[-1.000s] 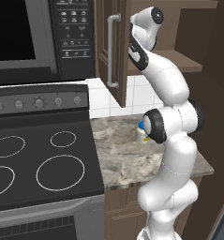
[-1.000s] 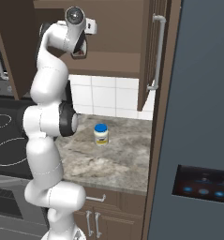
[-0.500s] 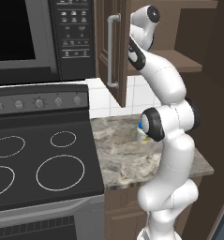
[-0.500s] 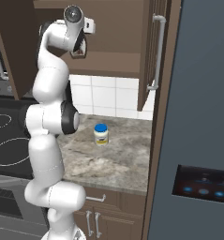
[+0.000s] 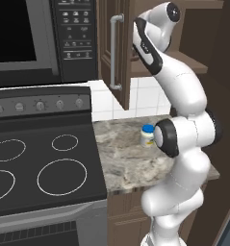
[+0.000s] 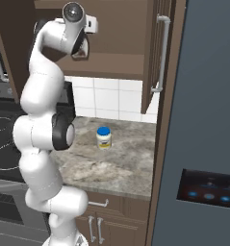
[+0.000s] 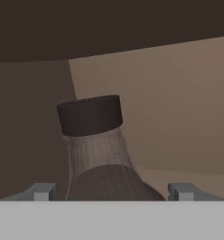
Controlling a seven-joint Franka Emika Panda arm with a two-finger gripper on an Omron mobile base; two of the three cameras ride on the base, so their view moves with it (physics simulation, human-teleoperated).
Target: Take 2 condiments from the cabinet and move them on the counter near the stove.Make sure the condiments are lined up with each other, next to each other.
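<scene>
1. Gripper (image 7: pixel 111 192) is up inside the cabinet (image 6: pixel 111 65), fingers spread wide, dark bottle clamped.
2. Dark bottle (image 7: pixel 97 152) is held in the gripper, centred between the 2 fingertips (image 7: pixel 43 191), in contact with them.
3. White jar (image 6: pixel 103 138), blue lid, sits on the counter (image 6: pixel 116 168), right of the stove (image 5: pixel 39 168).

**Change since earlier frames: arm drawing back with the bottle**

Over the last second the arm's upper link and wrist (image 5: pixel 147 41) have shifted slightly toward 12 o'clock, back out of the cabinet (image 6: pixel 104 65) opening. In the right base view the wrist housing (image 6: pixel 78 26) sits marginally higher. No displacement is detectable in any item but the held bottle.
</scene>
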